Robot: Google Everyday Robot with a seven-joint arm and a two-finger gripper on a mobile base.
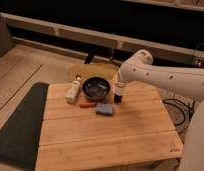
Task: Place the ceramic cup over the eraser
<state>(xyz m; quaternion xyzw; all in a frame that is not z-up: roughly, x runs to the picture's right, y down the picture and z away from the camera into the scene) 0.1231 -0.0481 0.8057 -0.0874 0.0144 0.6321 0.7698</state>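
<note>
The eraser (118, 98) is a small black upright block on the wooden table (110, 135), just right of the dark bowl. My gripper (118, 86) hangs at a slant from the white arm directly above it. It is shut on the ceramic cup (119, 90), a small pale cup held right over the top of the eraser. The wrist hides most of the cup, and I cannot tell whether its rim touches the eraser.
A wide dark bowl (96, 87) stands left of the eraser, and a cream bottle (73, 90) lies further left. A thin red pen (87, 105) and a flat blue pad (104, 109) lie in front of the bowl. A dark mat (20, 125) lies left of the table.
</note>
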